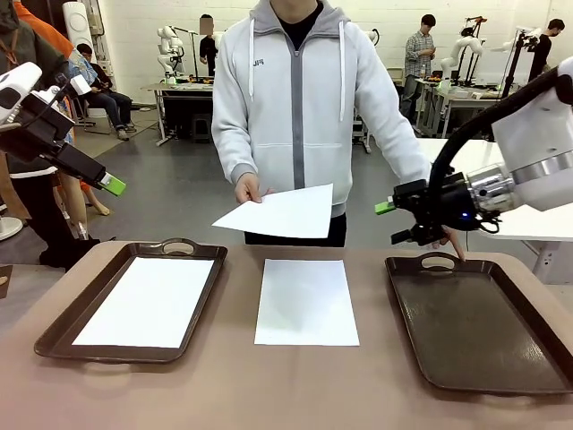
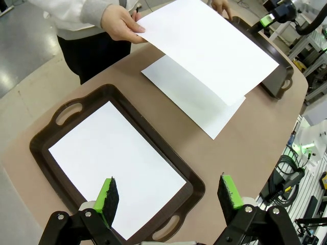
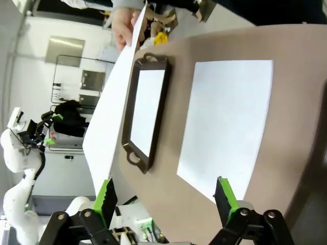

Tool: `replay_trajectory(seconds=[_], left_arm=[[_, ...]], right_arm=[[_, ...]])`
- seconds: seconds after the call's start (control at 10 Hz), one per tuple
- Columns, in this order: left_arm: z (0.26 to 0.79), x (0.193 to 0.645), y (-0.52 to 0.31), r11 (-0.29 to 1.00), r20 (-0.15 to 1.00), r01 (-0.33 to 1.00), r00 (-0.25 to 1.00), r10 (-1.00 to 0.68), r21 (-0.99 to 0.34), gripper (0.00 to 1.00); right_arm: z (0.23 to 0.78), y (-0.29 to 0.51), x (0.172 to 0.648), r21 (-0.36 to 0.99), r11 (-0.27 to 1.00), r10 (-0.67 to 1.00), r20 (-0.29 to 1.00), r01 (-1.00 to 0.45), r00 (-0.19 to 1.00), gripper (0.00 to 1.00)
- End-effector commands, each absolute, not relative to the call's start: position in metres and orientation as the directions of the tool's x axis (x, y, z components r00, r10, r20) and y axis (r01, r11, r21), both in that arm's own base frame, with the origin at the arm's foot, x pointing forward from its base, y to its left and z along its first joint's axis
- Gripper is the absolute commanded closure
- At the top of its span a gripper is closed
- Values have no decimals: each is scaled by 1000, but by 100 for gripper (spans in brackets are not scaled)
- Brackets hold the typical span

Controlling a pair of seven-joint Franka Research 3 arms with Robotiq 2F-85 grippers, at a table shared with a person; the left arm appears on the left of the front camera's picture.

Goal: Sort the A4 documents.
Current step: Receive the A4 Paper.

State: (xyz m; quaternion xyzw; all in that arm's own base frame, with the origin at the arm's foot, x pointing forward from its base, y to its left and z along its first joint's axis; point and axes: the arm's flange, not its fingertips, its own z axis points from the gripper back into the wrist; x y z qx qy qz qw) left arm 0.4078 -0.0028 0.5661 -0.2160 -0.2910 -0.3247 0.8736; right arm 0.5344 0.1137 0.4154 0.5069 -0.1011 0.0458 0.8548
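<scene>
We can make out one piece of print: a small dark logo point(image 1: 258, 63) of a few letters on the chest of the person's light grey hoodie point(image 1: 295, 116). It is too small for us to read with any certainty. The A4 documents show us plain white faces: the sheet in the person's hand point(image 1: 282, 213), the sheet on the bench point(image 1: 306, 302) and the sheet in the tray point(image 1: 148, 300). We can read no other text, number or sign here.
</scene>
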Motion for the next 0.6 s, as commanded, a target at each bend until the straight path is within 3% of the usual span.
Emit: replay_trajectory(seconds=[0.0,0.5], left_arm=[[566,407,-2,698,649,693,618,-444,-182,0],[566,407,-2,698,649,693,618,-444,-182,0]], right_arm=[[416,129,555,906,416,-61,107,-72,992,0],[403,175,576,953,289,-111,-58,88,992,0]])
